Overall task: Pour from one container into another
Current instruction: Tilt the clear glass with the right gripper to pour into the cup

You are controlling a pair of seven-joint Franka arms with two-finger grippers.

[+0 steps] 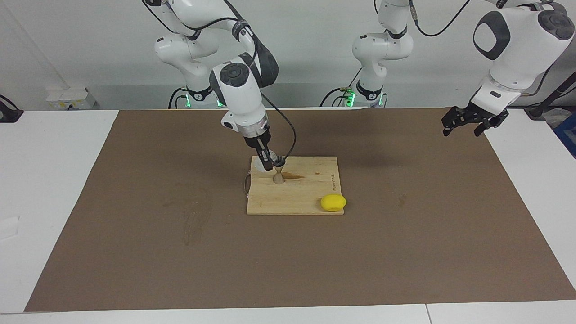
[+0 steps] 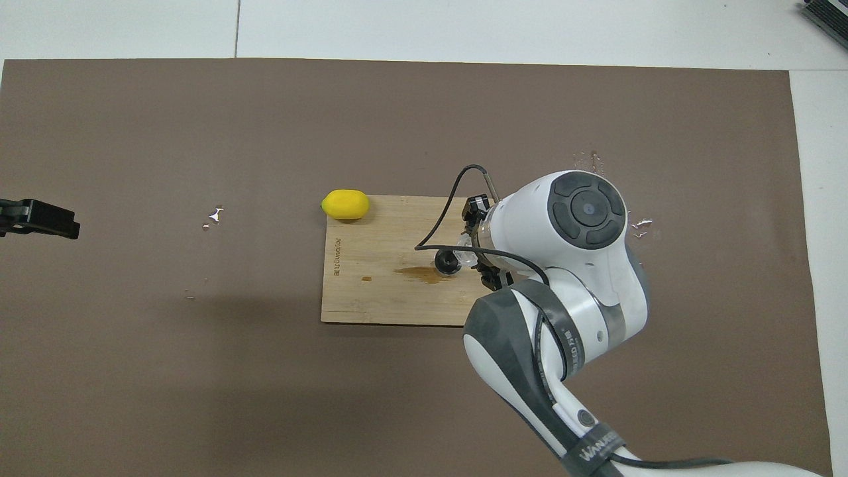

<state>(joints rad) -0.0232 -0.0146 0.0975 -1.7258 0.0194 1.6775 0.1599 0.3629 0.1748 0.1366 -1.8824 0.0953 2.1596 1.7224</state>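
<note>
The pour looks under way: the right pincer, clamped on the clear, thick-walled tumbler, holds it raised and tipped just over the mouth of the silver hourglass-shaped jigger, which stands upright on the pale wooden cutting board. Next, I judge, comes a slow tilt kept over that narrow rim; a brown stain beside it suggests spills. The left pincer waits with fingers apart above the tabletop's brown mat.
</note>
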